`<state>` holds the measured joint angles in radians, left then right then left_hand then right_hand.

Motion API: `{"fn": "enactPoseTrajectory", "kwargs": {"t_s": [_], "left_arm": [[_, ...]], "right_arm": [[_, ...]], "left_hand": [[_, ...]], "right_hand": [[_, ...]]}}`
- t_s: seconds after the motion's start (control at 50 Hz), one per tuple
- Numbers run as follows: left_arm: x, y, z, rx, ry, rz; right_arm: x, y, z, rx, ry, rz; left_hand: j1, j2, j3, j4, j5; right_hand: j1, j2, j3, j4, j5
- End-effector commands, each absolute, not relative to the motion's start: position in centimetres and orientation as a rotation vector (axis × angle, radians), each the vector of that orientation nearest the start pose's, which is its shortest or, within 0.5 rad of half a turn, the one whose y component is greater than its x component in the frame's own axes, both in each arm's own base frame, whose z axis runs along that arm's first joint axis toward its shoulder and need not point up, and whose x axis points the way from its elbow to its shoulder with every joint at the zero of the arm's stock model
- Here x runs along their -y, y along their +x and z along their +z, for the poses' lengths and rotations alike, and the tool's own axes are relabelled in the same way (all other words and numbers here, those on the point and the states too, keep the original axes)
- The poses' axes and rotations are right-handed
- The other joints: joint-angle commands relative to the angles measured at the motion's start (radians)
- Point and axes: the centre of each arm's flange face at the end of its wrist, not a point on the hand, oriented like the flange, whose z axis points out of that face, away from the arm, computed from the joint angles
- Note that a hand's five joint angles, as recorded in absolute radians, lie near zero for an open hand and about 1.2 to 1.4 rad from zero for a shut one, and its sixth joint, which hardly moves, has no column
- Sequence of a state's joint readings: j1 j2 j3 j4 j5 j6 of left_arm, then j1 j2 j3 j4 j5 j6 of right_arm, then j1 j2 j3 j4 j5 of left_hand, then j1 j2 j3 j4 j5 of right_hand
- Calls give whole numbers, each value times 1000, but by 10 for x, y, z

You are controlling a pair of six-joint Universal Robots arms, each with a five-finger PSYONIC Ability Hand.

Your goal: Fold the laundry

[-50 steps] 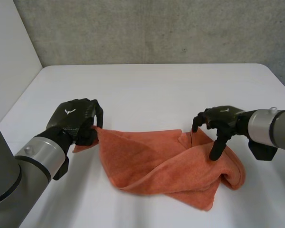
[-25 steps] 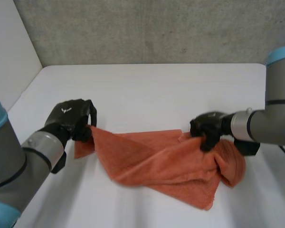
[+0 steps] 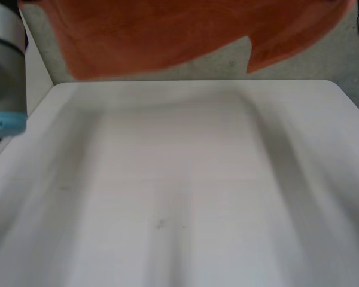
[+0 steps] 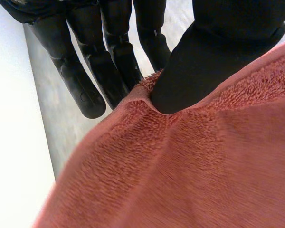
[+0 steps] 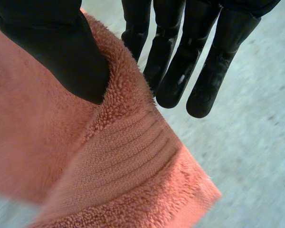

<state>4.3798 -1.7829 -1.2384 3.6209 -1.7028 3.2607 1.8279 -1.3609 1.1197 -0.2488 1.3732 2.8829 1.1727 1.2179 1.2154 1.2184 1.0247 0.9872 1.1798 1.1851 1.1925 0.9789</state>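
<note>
Left robot hand (image 4: 218,52), right robot hand (image 5: 52,47) pinch towel (image 3: 167,30) stretched sideways aloft.

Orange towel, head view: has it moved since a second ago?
Yes. The towel has risen off the white table, where it lay crumpled, and now hangs above it.

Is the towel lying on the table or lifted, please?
Lifted: towel hangs above the table, pinched by left hand and right hand.

White table (image 3: 185,197), grey wall (image 3: 224,64) behind (speckled concrete)
</note>
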Motion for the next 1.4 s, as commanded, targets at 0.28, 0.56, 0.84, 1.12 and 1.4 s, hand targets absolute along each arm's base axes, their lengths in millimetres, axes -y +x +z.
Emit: {"fn": "enactPoseTrajectory", "kwargs": {"t_s": [0.28, 0.56, 0.84, 1.12, 1.4], "left_arm": [[271, -217, 156, -2464, 428, -1935], [253, -216, 146, -2516, 571, -1769], [244, -208, 187, -2397, 572, -1910], [238, -188, 158, -2488, 824, -1788], [264, -186, 127, -2462, 819, -1783]], "right_arm": [[287, 238, 165, -2193, -1032, -1806], [278, 232, 171, -2197, -985, -1806], [299, 209, 177, -2235, -549, -1732], [300, 209, 173, -2243, -530, -1710], [300, 208, 171, -2249, -529, -1704]], "left_hand": [[224, 178, 181, 178, 197], [-510, -555, -553, -556, -536], [-974, -1019, -1017, -1020, -1000], [-892, -937, -934, -937, -918], [-686, -731, -729, -732, -713]], "right_hand": [[409, 217, 211, 204, 243], [409, 217, 211, 204, 243], [409, 217, 211, 204, 243], [409, 217, 211, 204, 243], [409, 217, 211, 204, 243]]}}
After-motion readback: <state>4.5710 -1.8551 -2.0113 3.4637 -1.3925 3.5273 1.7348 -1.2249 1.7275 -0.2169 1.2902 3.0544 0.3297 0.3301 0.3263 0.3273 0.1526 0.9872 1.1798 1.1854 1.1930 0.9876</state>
